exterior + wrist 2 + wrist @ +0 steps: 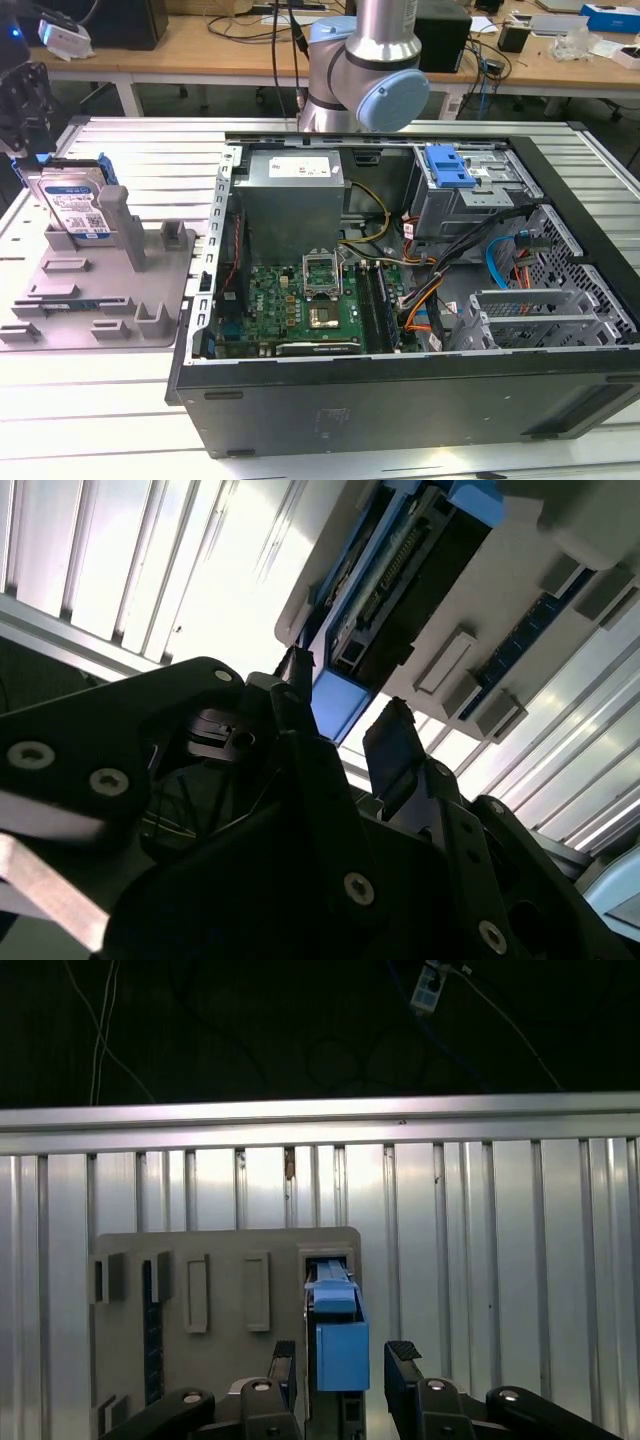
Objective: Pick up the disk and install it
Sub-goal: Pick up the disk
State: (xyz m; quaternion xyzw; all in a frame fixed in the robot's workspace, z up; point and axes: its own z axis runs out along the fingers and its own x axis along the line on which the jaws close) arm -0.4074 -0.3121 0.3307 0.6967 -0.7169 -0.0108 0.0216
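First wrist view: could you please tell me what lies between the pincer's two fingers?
The disk, by its blue bracket, stands between the fingers of the open pincer, as the first wrist view shows.

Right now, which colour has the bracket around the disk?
Bright blue; the bracket shows best in the first wrist view.

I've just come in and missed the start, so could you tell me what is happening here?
A robot arm's claw is at the disk, which stands on edge in a grey fixture on the exterior view's left. In the first wrist view the open fingers straddle the disk's blue bracket with a gap on each side, so nothing is gripped yet. The open computer case sits beside the fixture, and the disk is not yet installed in it.
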